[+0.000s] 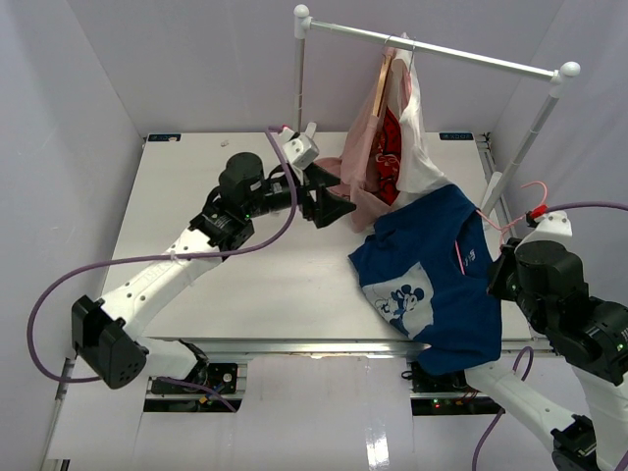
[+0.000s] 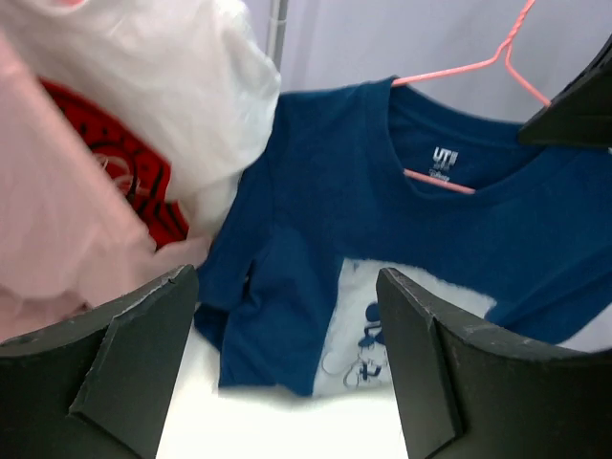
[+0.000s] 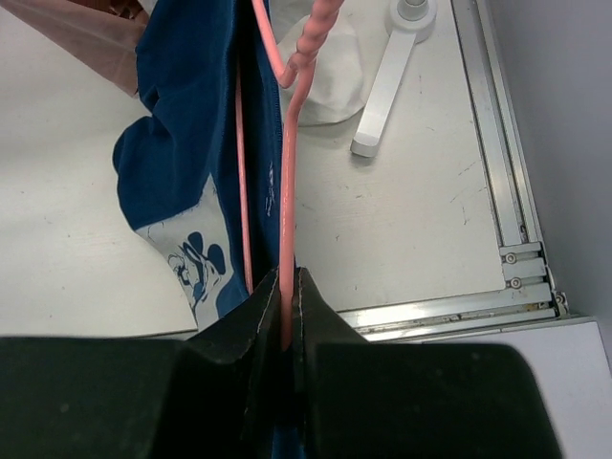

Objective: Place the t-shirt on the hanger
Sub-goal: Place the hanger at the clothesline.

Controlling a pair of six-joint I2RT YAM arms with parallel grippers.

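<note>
The navy t-shirt (image 1: 432, 280) with the white Mickey print hangs at the table's right front, its lower part draped on the table. The pink hanger (image 1: 461, 257) runs through its collar; the wire shows inside the neck in the left wrist view (image 2: 440, 182). My right gripper (image 3: 287, 287) is shut on the pink hanger (image 3: 287, 191) beside the shirt (image 3: 182, 143); in the top view its fingers are visible at the shirt's edge. My left gripper (image 1: 329, 206) is open and empty, left of the shirt and apart from it. Its fingers (image 2: 124, 354) frame the shirt (image 2: 335, 229).
A white clothes rack (image 1: 432, 44) stands at the back right, its foot (image 3: 382, 86) on the table. A dusty-pink garment (image 1: 358, 162), a white garment and a red patterned one hang from it on a tan wooden hanger (image 1: 385, 74), just behind my left gripper.
</note>
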